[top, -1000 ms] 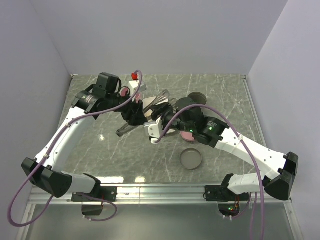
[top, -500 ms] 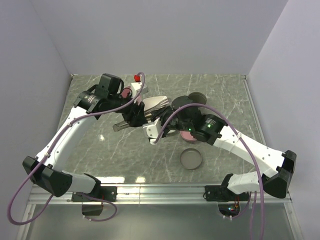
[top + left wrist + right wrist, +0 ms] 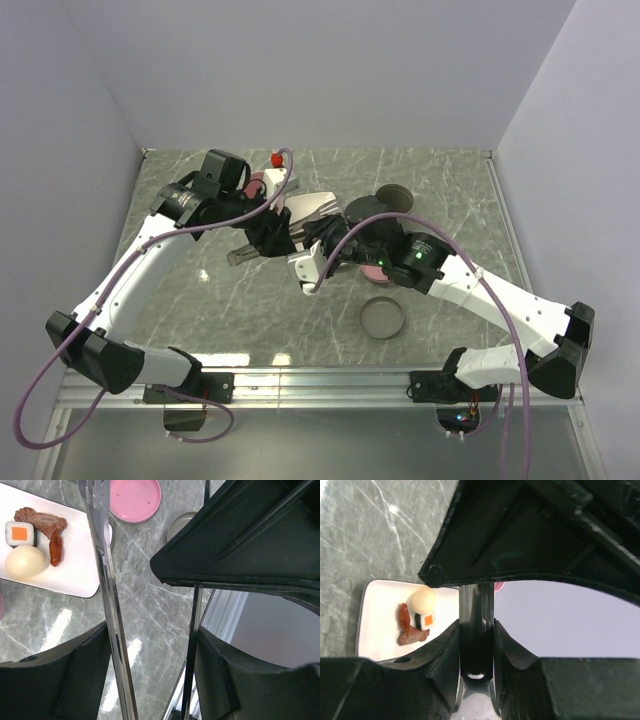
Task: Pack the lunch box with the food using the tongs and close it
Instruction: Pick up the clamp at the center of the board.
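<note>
The tongs [image 3: 114, 630] are grasped by the left jaws and the right jaws above the tabletop [image 3: 150, 580]. The food [image 3: 30, 545] is laid on a white plate [image 3: 80, 575] near a pink dish [image 3: 135, 500]. Since a second ago, the right jaws have been narrowed.

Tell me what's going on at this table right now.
Both arms are on the tongs. The left gripper has the two slim tong arms running between its fingers, one against each. The right gripper is closed around the tongs near their slotted tip end. No food has been picked up yet: the rice roll, cream ball and meat strip all lie on the white plate.
</note>
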`<state>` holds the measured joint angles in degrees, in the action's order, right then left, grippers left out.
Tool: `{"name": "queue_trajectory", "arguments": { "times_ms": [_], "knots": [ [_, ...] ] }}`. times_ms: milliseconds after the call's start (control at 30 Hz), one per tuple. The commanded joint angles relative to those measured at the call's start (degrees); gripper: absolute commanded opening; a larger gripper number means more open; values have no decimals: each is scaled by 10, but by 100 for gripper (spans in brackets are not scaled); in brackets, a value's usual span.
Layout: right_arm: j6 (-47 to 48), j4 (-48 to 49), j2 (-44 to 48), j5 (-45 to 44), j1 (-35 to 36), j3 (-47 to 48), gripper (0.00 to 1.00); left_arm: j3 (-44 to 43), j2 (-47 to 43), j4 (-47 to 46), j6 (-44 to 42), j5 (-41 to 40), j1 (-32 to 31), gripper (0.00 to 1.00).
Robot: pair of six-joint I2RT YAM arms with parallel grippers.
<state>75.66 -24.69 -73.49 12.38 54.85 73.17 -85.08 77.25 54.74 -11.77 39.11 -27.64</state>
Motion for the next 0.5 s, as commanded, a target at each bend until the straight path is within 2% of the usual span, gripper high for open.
{"name": "queue_trajectory", "arguments": {
  "times_ms": [0, 100, 367, 433, 467],
  "knots": [
    [38, 39, 31, -25, 8, -29, 31, -7, -3, -6, 5, 20, -4, 66],
    [54, 54, 43, -32, 10, -54, 30, -13, 1, -8, 10, 25, -3, 67],
    [37, 60, 40, -39, 10, -47, 32, -11, 6, -12, 17, 28, -1, 66],
    [34, 68, 42, -41, 10, -51, 39, -9, 5, -15, 18, 25, -1, 64],
    [32, 82, 47, -44, 11, -58, 51, -7, 5, -16, 20, 23, 0, 62]
  ]
}}
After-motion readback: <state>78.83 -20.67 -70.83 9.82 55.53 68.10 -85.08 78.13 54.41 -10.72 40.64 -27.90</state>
